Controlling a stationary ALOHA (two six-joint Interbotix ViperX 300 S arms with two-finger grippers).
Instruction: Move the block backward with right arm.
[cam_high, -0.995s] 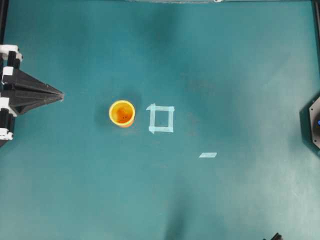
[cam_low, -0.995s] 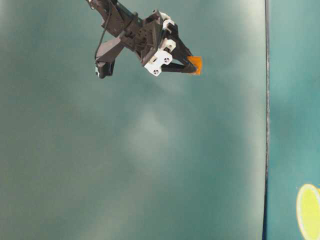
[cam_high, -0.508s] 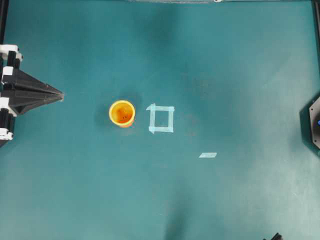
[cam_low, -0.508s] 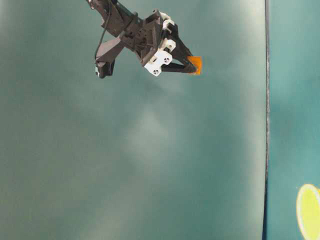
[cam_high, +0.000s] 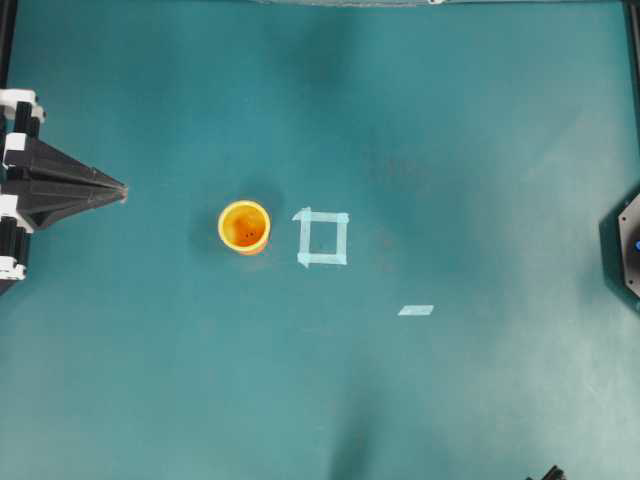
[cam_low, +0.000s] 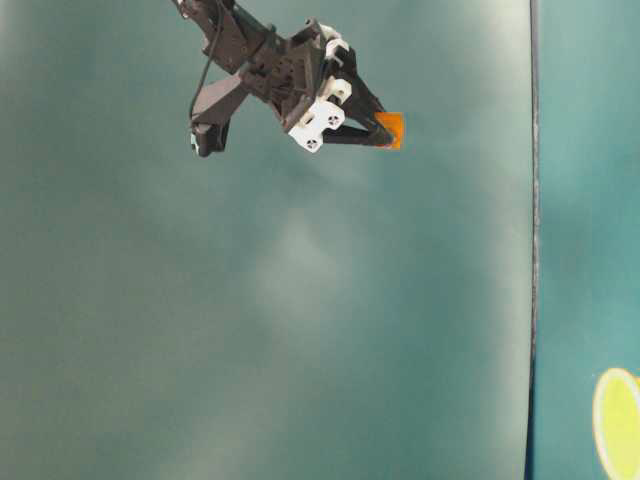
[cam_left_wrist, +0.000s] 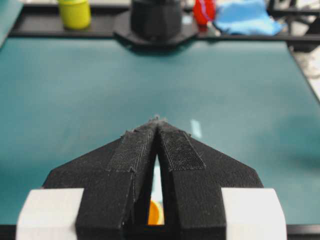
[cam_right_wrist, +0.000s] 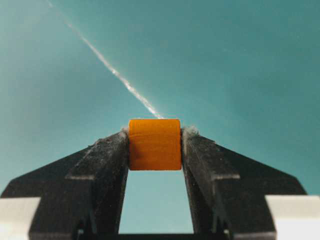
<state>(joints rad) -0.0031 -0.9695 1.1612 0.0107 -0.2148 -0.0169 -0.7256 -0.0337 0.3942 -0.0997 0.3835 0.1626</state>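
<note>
Both arms still, right end effector gripping
Right end effector (cam_right_wrist: 155, 145) fingers (cam_right_wrist: 107, 165) clamp the block (cam_right_wrist: 155, 144) at their tips, raised off the desk; left end effector (cam_left_wrist: 157, 122) parked high, fingertips pressed together, pointing across.

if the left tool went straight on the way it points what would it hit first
Probably not the cup: the shut left tool points right across the table, roughly toward it. The line may pass just beside the rim, so a miss is possible.
</note>
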